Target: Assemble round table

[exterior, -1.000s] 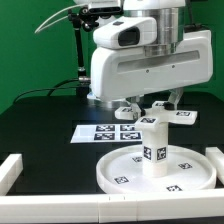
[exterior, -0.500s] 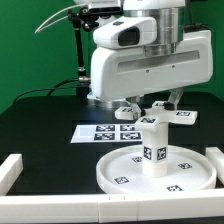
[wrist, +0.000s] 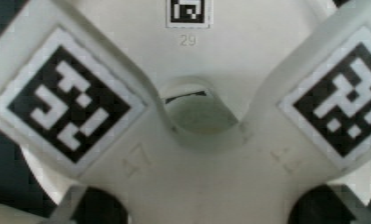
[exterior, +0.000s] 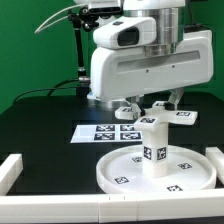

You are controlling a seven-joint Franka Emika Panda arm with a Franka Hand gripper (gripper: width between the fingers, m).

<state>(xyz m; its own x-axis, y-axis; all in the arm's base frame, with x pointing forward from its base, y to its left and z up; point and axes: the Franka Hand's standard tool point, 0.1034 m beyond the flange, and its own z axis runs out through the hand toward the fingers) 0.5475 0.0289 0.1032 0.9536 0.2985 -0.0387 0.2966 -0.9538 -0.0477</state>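
Directly beneath the gripper (exterior: 150, 108), jaws clamped on the cross-shaped foot piece (exterior: 181, 116), the leg (exterior: 153, 152) stands upright in the round disc (exterior: 110, 176), near right, axis vertical.

**Disc in front, leg on it, foot piece on top**

Toward the front of the table (exterior: 40, 125), a little to the exterior view's right: round disc (exterior: 125, 172). Upright on the middle of that disc: cylinder leg (exterior: 153, 152). Directly over the leg's top end: cross-shaped foot piece (exterior: 162, 117), seemingly touching it, though hard to tell from this angle. On either side of the foot piece, reaching down from above and touching it: fingers of the gripper (exterior: 150, 105). Behind the disc, flat on the table: marker board (exterior: 100, 131). Before the disc and off to both its sides: border bars (exterior: 10, 170). In the wrist view, beyond the foot piece, between two of its arms: side of the leg.
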